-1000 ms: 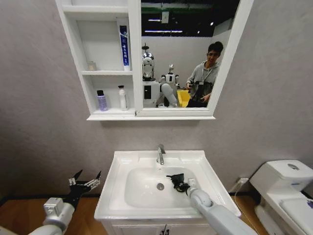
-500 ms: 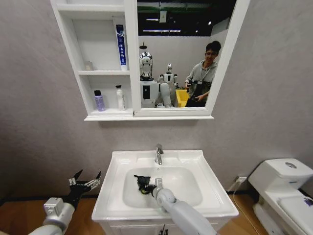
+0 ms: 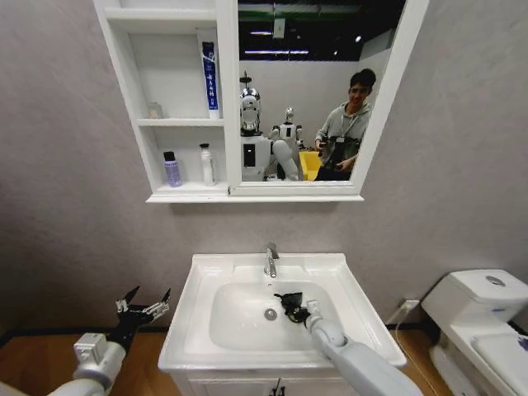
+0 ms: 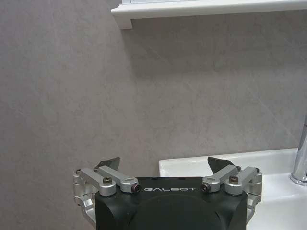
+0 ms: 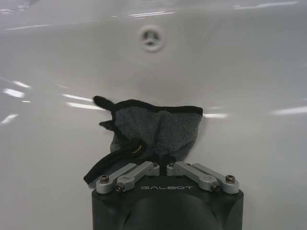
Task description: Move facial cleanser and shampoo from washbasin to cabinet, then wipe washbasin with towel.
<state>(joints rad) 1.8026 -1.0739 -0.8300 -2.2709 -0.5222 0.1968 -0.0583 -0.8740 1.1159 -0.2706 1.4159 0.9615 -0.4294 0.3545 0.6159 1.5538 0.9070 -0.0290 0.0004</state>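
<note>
In the head view, the washbasin (image 3: 206, 285) sits low in the middle of the frame, a white rectangular top with a rounded bowl and a chrome tap (image 3: 271, 260) at its back edge. The right hand (image 3: 294, 307) reaches in from the lower right of the frame and rests inside the bowl, just right of the drain (image 3: 270, 314), with the dark towel (image 3: 287, 299) bunched at its tip, touching the bowl. The left hand (image 3: 143, 305) hovers at the lower left, outside the basin and beside its left edge, its fingers spread wide and holding nothing. The cabinet (image 3: 124, 99) fills the upper part of the frame, with shelf niches on the left and a tall mirror (image 3: 309, 91) on the right. A purple bottle (image 3: 172, 170) and a white bottle (image 3: 207, 165) stand on the lowest shelf, near each other but apart; a tall white and blue tube (image 3: 209, 76) stands upright in the niche above. A white toilet (image 3: 483, 318) shows at the lower right.

In the left wrist view, the left hand (image 4: 164, 165) occupies the bottom of the frame with its fingers wide apart, facing the grey wall (image 4: 144, 96). A corner of the washbasin (image 4: 192, 167) lies behind it at the lower right.

In the right wrist view, the right hand (image 5: 161, 167) is at the bottom centre, its fingers drawn together and pinching the edge of the grey, black-trimmed towel (image 5: 156, 129). The cloth lies crumpled against the white bowl (image 5: 249, 72), with the overflow hole in the upper middle of the frame, well apart from it.
</note>
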